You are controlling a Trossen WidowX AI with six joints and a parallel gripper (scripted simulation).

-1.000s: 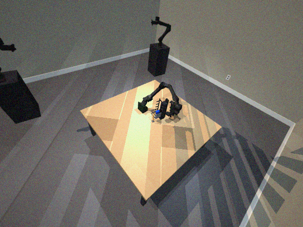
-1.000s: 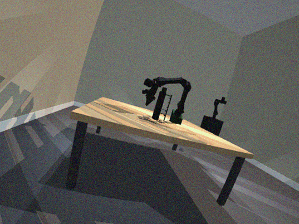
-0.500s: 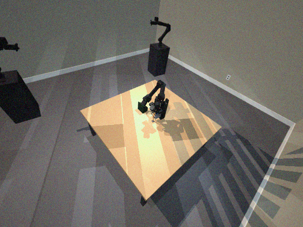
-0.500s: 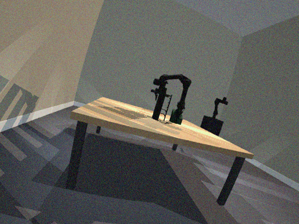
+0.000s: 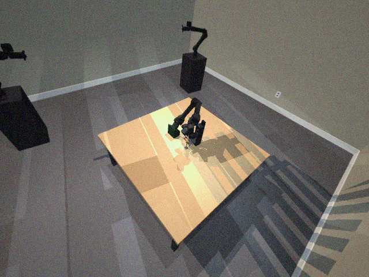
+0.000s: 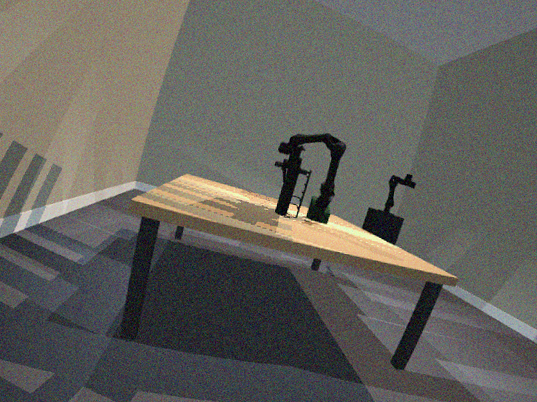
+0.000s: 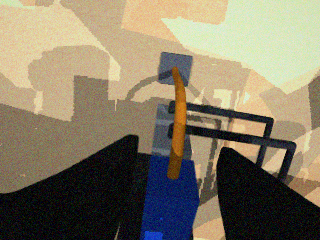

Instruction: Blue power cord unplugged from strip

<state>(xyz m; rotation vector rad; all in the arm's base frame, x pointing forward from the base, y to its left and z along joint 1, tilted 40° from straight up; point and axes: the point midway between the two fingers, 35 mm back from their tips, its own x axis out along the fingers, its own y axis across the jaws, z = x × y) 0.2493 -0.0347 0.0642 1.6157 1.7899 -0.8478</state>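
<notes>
The arm (image 6: 330,148) was bent over the table (image 6: 365,249) with the gripper (image 7: 179,148) pointing straight down by the upright strip (image 6: 287,191), next to a little rack (image 6: 302,192). In the wrist view the claw was only partly open with nothing actually clamped, and the blue plug (image 7: 170,216) sat right in the gap between the fingers. An orange-looking cord (image 7: 176,127) curved away from the plug; couldn't tell if it was still plugged in.
</notes>
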